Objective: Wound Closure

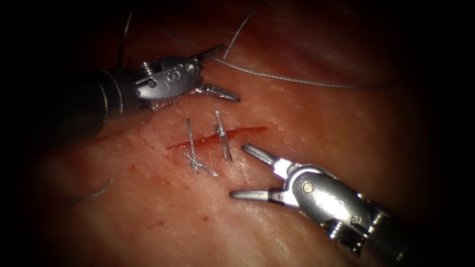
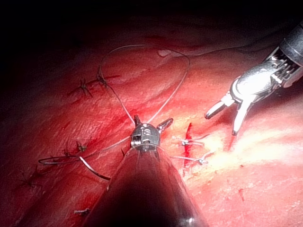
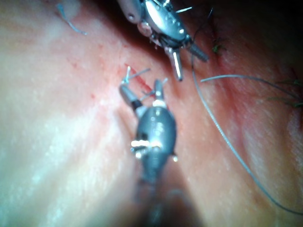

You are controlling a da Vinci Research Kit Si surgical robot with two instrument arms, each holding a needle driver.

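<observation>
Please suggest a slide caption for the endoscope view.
Both tools, left and right, open and empty beside the cut with two stitches; thread lies loose on the tissue.

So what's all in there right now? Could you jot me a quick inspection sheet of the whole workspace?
Surface: tissue, with red fluid in the cut.
Job's things: two knotted stitches across the cut; loose thread beyond it; needle not identifiable.
Clutter: cut end of thread left of the cut.
Grippers: left tool jaws open, holding nothing; right tool jaws open, holding nothing.
Cables: nothing seen.
Surroundings: dark; older stitches in the left wrist view.
</observation>
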